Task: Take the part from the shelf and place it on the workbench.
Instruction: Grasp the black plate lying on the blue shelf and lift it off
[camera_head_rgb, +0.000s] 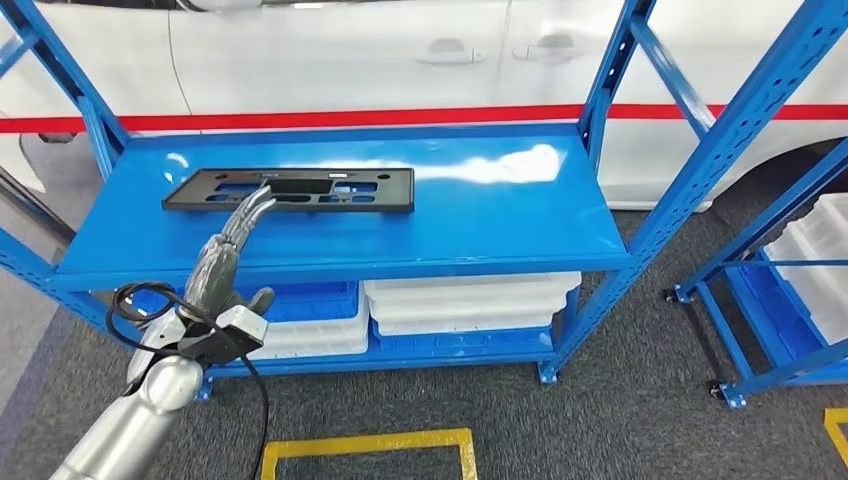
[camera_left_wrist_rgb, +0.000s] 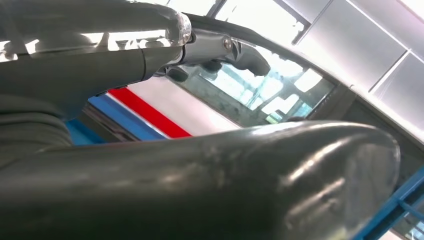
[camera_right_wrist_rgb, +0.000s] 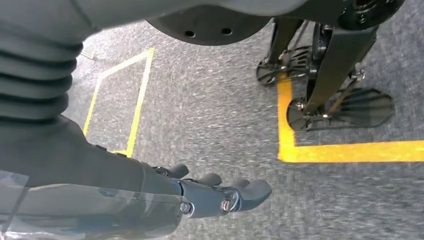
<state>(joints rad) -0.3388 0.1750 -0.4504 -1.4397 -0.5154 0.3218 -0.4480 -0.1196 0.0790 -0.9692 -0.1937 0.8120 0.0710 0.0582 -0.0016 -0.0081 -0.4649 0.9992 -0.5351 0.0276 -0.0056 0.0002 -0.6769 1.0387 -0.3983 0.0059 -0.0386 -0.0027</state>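
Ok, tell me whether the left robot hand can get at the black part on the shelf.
Probably yes: the left robot hand already reaches over the blue shelf, fingertips at the black part, with nothing between them.

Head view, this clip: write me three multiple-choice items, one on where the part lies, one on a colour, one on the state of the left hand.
1. Where is the black part?
A. On the top level of the blue shelf
B. On the floor
C. In a white bin

2. What colour is the stripe on the white car behind the shelf?
A. Green
B. Red
C. Yellow

3. What is the left hand doing?
A. Lifting the part clear of the shelf
B. Hanging by the floor
C. Reaching to the part's near edge with fingers stretched out, nothing lifted

Answers:
1 A, the part lies flat on the top board.
2 B, a red band runs along the car's side.
3 C, the fingertips are at the part's near edge and the part lies flat on the shelf.
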